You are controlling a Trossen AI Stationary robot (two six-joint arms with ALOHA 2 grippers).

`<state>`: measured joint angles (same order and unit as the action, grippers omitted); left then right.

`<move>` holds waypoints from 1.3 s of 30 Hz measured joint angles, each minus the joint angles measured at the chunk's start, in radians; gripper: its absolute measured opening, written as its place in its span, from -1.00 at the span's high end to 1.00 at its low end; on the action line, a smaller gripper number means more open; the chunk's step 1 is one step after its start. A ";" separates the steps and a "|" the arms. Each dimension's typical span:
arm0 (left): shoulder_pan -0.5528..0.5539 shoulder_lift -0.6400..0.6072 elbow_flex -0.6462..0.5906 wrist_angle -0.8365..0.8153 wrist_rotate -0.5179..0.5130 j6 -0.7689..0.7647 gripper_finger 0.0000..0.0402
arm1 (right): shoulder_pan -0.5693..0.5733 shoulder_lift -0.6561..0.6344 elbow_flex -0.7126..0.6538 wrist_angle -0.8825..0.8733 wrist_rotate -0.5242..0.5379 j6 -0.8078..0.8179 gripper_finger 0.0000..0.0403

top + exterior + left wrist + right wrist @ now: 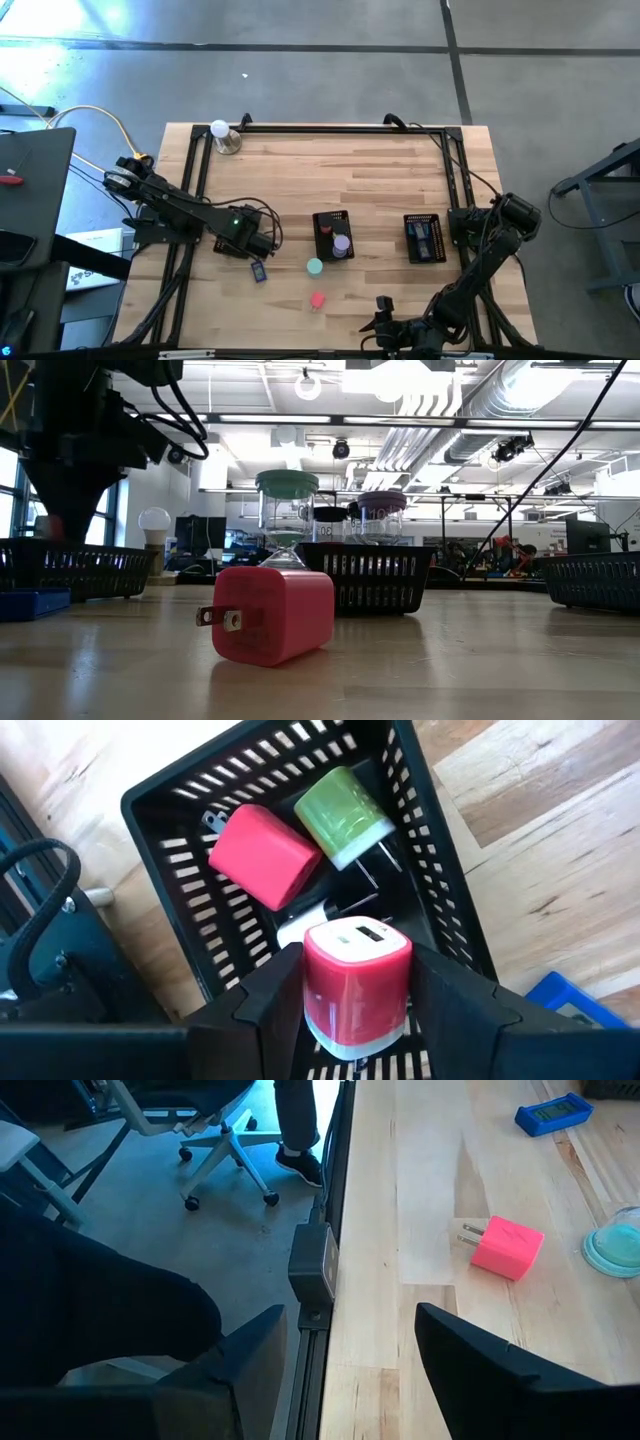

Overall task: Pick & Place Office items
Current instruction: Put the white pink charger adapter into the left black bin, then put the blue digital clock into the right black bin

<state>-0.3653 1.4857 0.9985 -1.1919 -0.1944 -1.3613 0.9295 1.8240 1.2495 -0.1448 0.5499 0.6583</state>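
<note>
My left gripper (356, 990) (252, 243) hovers over the left black mesh tray (180, 830) and is letting go of a red block with a white base (355, 955). Inside that tray lie a pink-red block (262, 855), a green block (342, 810) and a white piece underneath. A dark blue rectangle (259, 270) lies on the table beside the tray. A pink plug block (318, 299) (270, 615) and a sand timer with a teal cap (315, 266) sit mid-table. My right gripper (345, 1340) (383, 312) waits open at the near edge, short of the pink block (507, 1247). My left gripper is opening around the red block, with its two opposite sides (318, 982) between the two fingers, coming from above and pointing down. The block is lifted clear above the tray's inside, with its port end toward the gripper and its white base facing away.
The middle tray (322, 222) holds a sand timer with a purple cap (342, 244) and a dark piece. The right tray (412, 240) holds blue items. A white ball on a metal base (222, 133) stands at the far left corner. A black frame rims the table. Bare wood lies between the trays.
</note>
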 joint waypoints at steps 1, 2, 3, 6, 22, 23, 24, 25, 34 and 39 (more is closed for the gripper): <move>0.000 0.000 0.000 0.000 0.000 0.010 0.16 | 0.000 0.000 0.000 0.000 0.000 0.000 -0.05; 0.000 0.000 0.000 0.000 0.000 0.017 0.16 | 0.000 0.000 0.000 0.000 0.000 0.000 -0.05; 0.000 0.000 0.000 0.000 0.000 0.016 0.16 | 0.000 0.000 0.000 0.000 0.000 0.000 -0.05; 0.000 0.000 0.000 0.000 0.004 -0.020 0.14 | 0.000 0.000 0.000 0.000 0.000 0.000 -0.05; 0.032 -0.012 0.004 -0.001 0.101 -0.032 -0.18 | 0.000 0.000 0.000 -0.001 0.000 0.000 -0.05; 0.038 -0.016 0.006 -0.002 0.121 -0.040 -0.19 | 0.000 0.000 0.000 -0.001 0.000 0.000 -0.05; 0.044 -0.021 0.009 0.000 0.142 -0.050 -0.19 | 0.000 0.000 0.000 -0.001 0.000 0.000 -0.05; 0.048 -0.028 0.013 0.001 0.166 -0.065 -0.19 | 0.000 0.000 0.000 -0.001 0.000 0.000 -0.05; 0.014 -0.097 0.045 0.049 0.230 -0.223 -0.19 | 0.000 0.000 0.000 -0.005 0.000 -0.005 -0.05; -0.079 -0.116 0.047 0.096 0.212 -0.383 -0.19 | -0.003 -0.002 0.000 -0.034 -0.006 -0.076 -0.05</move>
<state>-0.4442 1.3697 1.0454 -1.0960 0.0172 -1.7442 0.9260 1.8225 1.2495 -0.1784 0.5434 0.5824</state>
